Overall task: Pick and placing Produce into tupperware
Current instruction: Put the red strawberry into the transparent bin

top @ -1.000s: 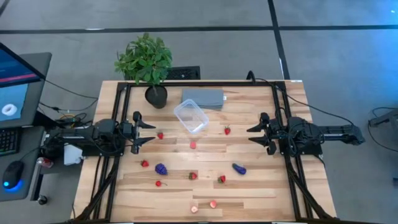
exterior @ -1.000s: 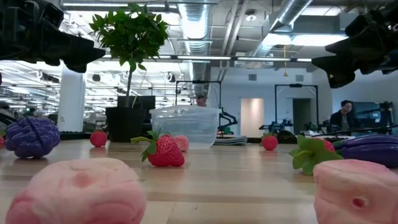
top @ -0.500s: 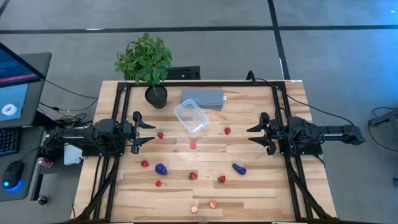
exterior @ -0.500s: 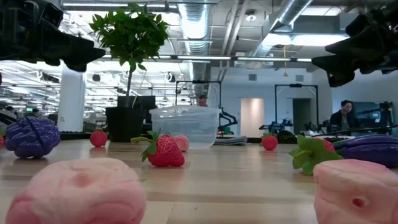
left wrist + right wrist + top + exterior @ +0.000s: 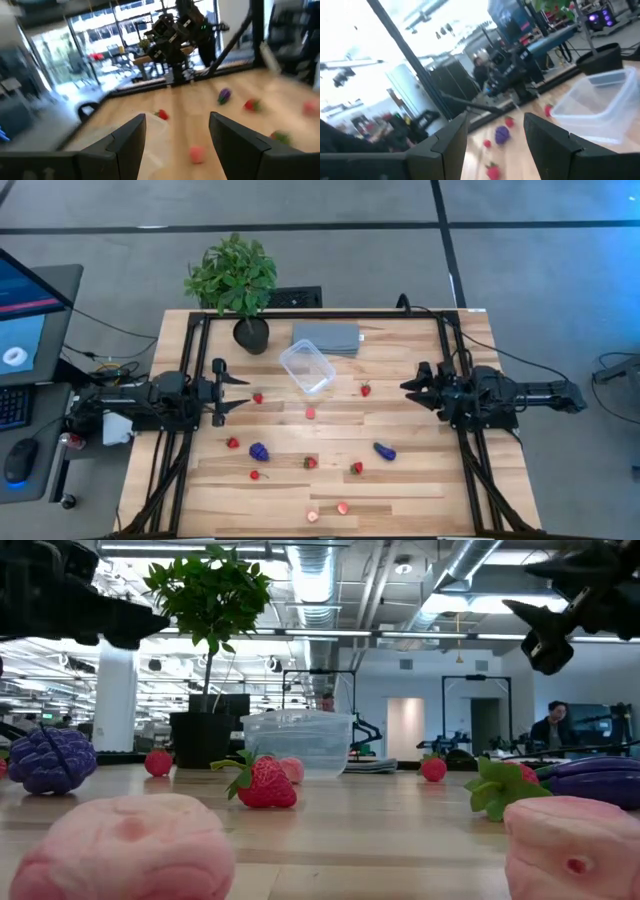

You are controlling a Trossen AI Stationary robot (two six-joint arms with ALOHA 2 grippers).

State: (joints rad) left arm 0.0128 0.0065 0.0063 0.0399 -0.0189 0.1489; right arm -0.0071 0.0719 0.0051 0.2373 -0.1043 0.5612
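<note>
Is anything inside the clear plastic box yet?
No. From above, the box shows only wood through its floor, with every fruit piece outside it. In the low view, a pink piece overlaps its wall.

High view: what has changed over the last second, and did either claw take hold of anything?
The right claw has turned at the wrist and shifted slightly toward the far side of the table, open and empty. The left claw stayed put, open, holding nothing. The tupperware and the scattered produce, such as the strawberry nearest the right claw, have not moved.
</note>
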